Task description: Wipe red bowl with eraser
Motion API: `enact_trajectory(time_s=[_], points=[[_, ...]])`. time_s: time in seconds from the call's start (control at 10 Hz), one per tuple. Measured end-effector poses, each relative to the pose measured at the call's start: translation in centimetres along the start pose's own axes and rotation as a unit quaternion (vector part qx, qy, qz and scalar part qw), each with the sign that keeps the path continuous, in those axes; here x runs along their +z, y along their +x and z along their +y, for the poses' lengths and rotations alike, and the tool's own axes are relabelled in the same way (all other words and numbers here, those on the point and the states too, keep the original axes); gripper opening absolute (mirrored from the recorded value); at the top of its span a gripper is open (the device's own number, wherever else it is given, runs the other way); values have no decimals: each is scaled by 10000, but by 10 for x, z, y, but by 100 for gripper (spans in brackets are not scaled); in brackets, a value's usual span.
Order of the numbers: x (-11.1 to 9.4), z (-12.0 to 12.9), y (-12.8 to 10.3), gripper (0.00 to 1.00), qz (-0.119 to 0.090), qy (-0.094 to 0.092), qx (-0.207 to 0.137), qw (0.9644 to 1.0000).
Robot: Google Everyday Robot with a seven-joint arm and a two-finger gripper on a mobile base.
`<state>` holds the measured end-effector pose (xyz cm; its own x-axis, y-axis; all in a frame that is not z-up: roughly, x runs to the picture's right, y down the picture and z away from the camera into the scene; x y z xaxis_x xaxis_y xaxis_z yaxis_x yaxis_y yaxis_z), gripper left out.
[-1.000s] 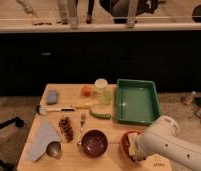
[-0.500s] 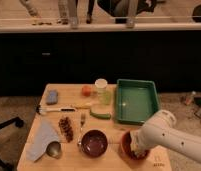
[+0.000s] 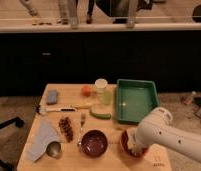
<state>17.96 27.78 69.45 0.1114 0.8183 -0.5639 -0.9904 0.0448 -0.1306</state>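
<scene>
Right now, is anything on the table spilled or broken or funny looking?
Nothing looks spilled or broken. The green tray, the cup and the dark bowl all sit upright. The only odd bit is that the robot's arm hides most of the red bowl, with the gripper down in it.

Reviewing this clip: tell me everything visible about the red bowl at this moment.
The red bowl is a round, orange-red bowl sitting upright near the front right corner of the wooden table, just right of the dark maroon bowl and apart from it. Only its left and front rim and part of its inside show; the white arm covers the rest. The gripper reaches down into it from the right. The eraser is only partly visible.
</scene>
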Motion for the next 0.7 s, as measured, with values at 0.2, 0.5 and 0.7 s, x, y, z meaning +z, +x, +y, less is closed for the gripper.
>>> enact_trajectory(time_s=[0.2,0.5,0.7], points=[[-12,2,17,0,-114,-41,30,9999],[-12,-8,26,0,-106,-78,166,9998],[-2,-12,18,0,-68,-111,186,9997]])
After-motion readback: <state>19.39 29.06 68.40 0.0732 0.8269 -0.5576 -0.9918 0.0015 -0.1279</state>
